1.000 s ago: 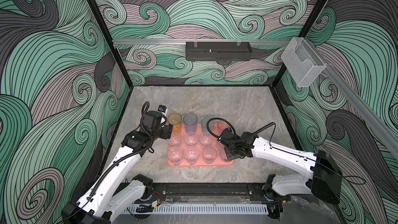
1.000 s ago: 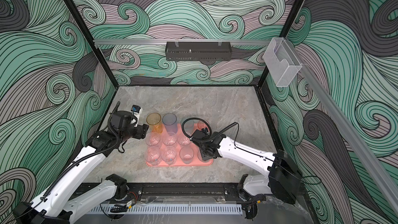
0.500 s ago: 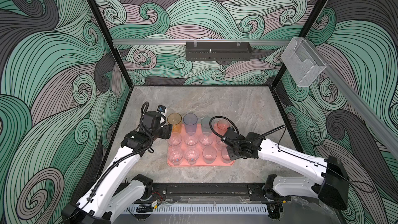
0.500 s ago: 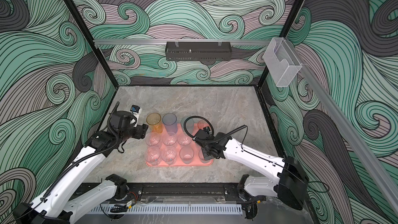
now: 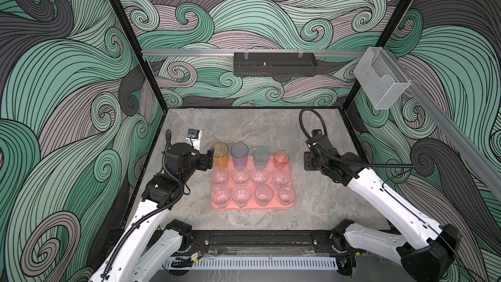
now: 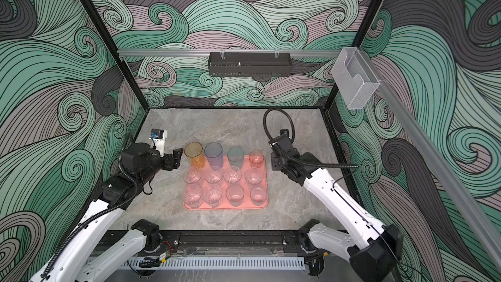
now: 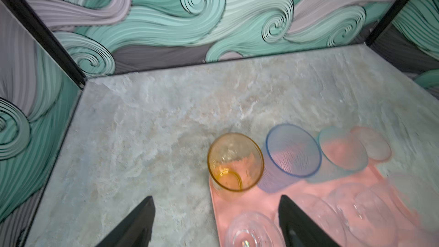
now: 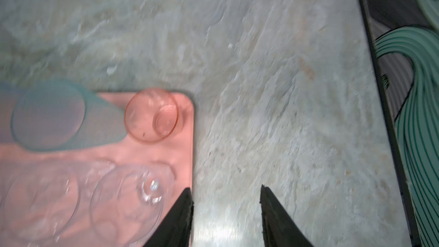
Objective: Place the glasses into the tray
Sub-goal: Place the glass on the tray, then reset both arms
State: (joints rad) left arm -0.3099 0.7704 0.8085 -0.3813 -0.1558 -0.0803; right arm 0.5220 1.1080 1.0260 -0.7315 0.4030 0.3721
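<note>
The salmon-pink tray (image 5: 252, 207) lies on the stone table, seen in both top views. At its back stand the tall amber glass (image 5: 220, 154), the blue-violet one (image 5: 239, 155), the teal one (image 5: 261, 157) and a short reddish one (image 5: 281, 157). Several short clear glasses (image 5: 240, 174) fill two rows in front of them. My left gripper (image 7: 216, 200) is open beside the tray's back left corner, with the amber glass (image 7: 235, 161) just ahead and untouched. My right gripper (image 8: 225, 189) is open and empty over bare table beside the tray's right edge (image 8: 187, 139).
A black perforated basket (image 5: 275, 67) hangs on the back wall rail. A silver-white wire-mesh holder (image 5: 381, 82) is mounted on the right wall. Patterned walls enclose the table on three sides. Grey table surface (image 5: 244, 126) stretches behind the tray.
My right gripper has opened and drawn away from the tray's front right part, moving right and toward the back. The left gripper has opened a little wider and risen a little.
</note>
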